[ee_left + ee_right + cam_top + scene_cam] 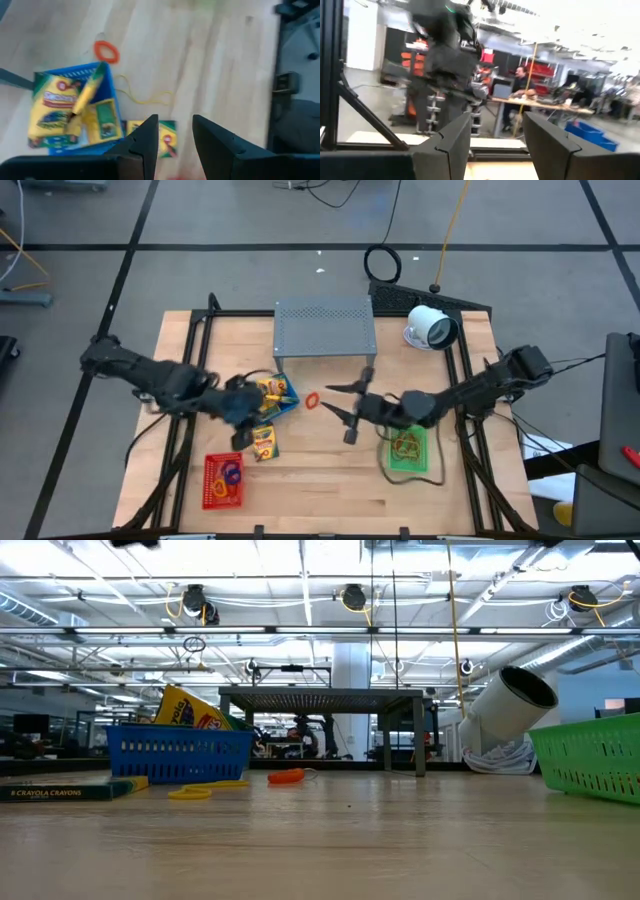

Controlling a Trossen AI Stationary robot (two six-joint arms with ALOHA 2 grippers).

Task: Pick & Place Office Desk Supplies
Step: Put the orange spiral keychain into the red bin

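Note:
My left gripper (243,420) (175,135) hangs open above a yellow crayon pack (264,441) (167,137) that lies flat on the table, touching nothing. Beside it, the blue basket (277,394) (75,110) (180,752) holds more crayon packs, which lean up out of it. An orange rubber band (312,400) (106,51) (287,777) and a thin yellow loop (145,97) (205,790) lie on the wood. My right gripper (342,405) (495,135) is open and empty, raised above the table just right of the orange band.
The red basket (224,480), with a purple loop in it, sits near the front edge. The green basket (407,450) (590,755) holds bands under my right arm. At the far side stand the grey perforated stand (325,327) and the white round device (432,328).

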